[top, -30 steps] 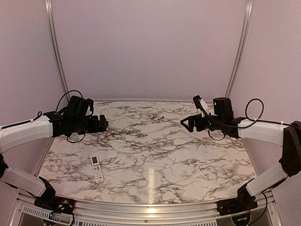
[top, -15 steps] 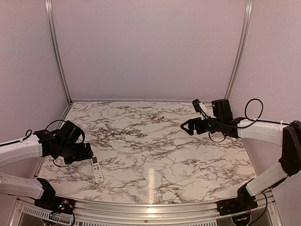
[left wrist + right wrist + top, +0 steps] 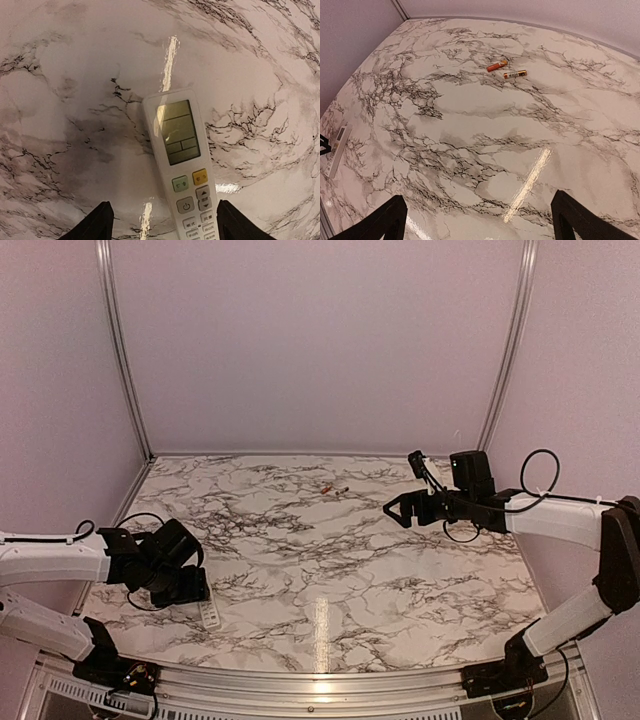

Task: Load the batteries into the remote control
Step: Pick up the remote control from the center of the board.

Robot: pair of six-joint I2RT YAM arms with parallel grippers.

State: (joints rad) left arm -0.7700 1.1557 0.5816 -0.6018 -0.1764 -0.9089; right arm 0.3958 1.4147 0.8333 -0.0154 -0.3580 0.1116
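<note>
Left tool (image 3: 162, 227): wide open, holding nothing. It hangs low over the remote (image 3: 185, 170), one finger on each side of the button end. There is a clear gap to the remote body on the left side only, the right finger is right at its edge, but no contact that I can see. The fingertips run off the bottom edge of the wrist view.

Right tool (image 3: 480, 215): also wide open and empty, up in the air over the right side of the tabletop (image 3: 400, 580), touching nothing.

Remote: lies flat at the near-left of the tabletop, face up, so the battery bay is underneath. Screen (image 3: 177, 132) is unlit, only blank segment outlines. Below it are a pale green button, a yellow one, a power symbol and up/down arrows. The small characters on the buttons are too small to read. No brand mark visible.

Batteries: the reddish-orange battery (image 3: 496, 65) and the darker battery (image 3: 514, 74) lie flat at the far centre of the tabletop. They are just beside each other with a small gap, not touching. Both are well apart from the remote and from either tool. Label print can't be made out.
</note>
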